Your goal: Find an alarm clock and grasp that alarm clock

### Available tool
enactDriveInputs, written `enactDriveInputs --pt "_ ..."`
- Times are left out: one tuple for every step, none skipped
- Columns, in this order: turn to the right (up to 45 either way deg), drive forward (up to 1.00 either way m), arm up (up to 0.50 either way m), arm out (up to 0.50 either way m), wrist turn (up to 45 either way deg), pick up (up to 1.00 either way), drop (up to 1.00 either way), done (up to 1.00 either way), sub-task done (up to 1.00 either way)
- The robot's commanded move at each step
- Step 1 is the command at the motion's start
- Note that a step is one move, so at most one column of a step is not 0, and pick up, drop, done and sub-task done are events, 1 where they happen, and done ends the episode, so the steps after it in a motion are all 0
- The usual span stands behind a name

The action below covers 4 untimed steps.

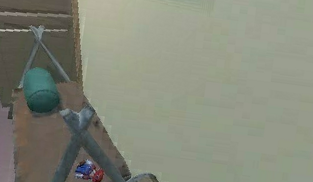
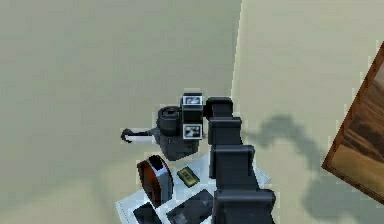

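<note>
In the arm side view the arm (image 2: 232, 165) reached out over the white table (image 2: 128, 207), I think in order to bring the end effector (image 2: 130, 132) to the alarm clock (image 2: 153, 176), a round dark thing with a red rim that stood upright there. The end effector was just above the alarm clock in the picture. Its far end stood against bare wall and held nothing. Whether its fingers were spread or pressed together, I could not tell. The forward view gave other things: a teal lamp (image 1: 40, 88) and a wooden cabinet (image 1: 27, 22).
</note>
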Motion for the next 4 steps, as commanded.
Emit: enactDriveInputs --pt "0.0 0.00 -0.30 0.00 0.0 0.00 0.00 0.00 0.00" --pt "0.0 0.00 0.00 0.00 0.0 1.00 0.00 0.00 0.00" --pt "0.0 0.00 0.10 0.00 0.0 0.00 0.00 0.00 0.00" --pt "0.0 0.00 0.00 0.00 0.0 0.00 0.00 1.00 0.00"
